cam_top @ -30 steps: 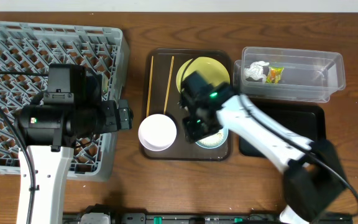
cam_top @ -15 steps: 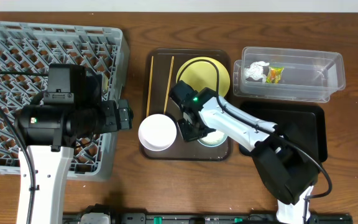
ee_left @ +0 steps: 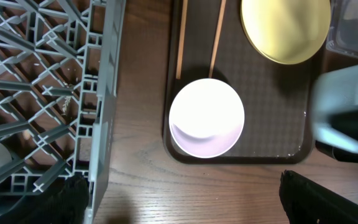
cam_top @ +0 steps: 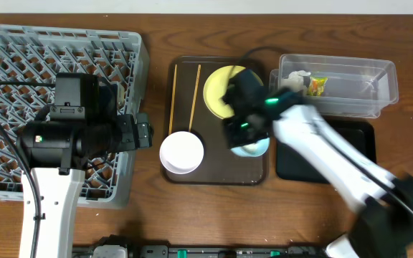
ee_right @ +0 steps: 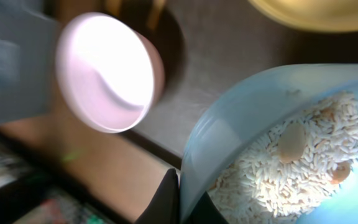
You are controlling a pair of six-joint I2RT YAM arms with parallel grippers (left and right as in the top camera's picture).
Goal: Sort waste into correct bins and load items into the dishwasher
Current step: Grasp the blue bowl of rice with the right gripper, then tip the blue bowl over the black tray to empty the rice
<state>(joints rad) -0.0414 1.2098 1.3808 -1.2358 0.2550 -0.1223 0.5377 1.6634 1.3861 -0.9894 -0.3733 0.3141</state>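
My right gripper (cam_top: 241,133) (ee_right: 180,198) is shut on the rim of the light blue bowl (cam_top: 256,149) (ee_right: 229,143). The bowl is tilted over the brown serving tray (cam_top: 217,175) and holds rice-like scraps (ee_right: 291,168). The white bowl (cam_top: 181,152) (ee_left: 207,117), the yellow plate (cam_top: 222,87) and two chopsticks (cam_top: 172,100) (cam_top: 194,97) lie on that tray. The clear tub (cam_top: 350,89) holds a white tissue (cam_top: 296,79) and a green-yellow wrapper (cam_top: 317,86). The black tray (cam_top: 358,136) is partly hidden by my right arm. My left gripper (cam_top: 143,134) (ee_left: 185,208) is open and empty beside the grey dish rack (cam_top: 56,64).
The dish rack fills the left of the table, with its wall (ee_left: 101,124) close to my left fingers. Bare wood runs along the front edge. The tub and the black tray stand at the right.
My right arm has swung fast to the right and blurs. The blue bowl has moved up and to the right from the tray's front corner. The left arm has not moved.
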